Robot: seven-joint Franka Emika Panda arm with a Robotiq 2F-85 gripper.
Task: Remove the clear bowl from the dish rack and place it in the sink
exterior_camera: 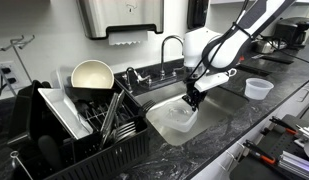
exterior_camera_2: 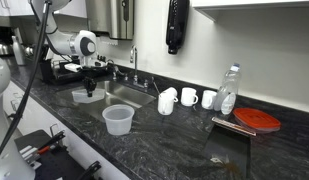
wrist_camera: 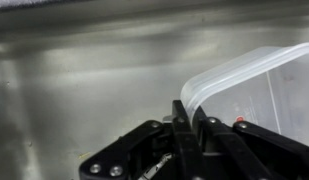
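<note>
The clear bowl [exterior_camera: 176, 121] is a translucent rectangular tub. My gripper [exterior_camera: 192, 100] is shut on its rim and holds it over the sink [exterior_camera: 219, 110]. In the wrist view the fingers [wrist_camera: 190, 118] pinch the tub's rim [wrist_camera: 244, 80] with the steel basin [wrist_camera: 84, 90] below. In an exterior view the tub [exterior_camera_2: 87, 96] hangs under the gripper [exterior_camera_2: 90, 84] by the sink [exterior_camera_2: 124, 96]. The black dish rack [exterior_camera: 84, 130] stands beside the sink, with a cream bowl [exterior_camera: 91, 75] in it.
A chrome gooseneck faucet [exterior_camera: 170, 50] stands behind the sink. A small clear cup [exterior_camera: 258, 88] sits on the dark counter and shows closer in an exterior view [exterior_camera_2: 118, 119]. White mugs [exterior_camera_2: 189, 97], a bottle [exterior_camera_2: 228, 90] and a red plate [exterior_camera_2: 257, 120] stand further along.
</note>
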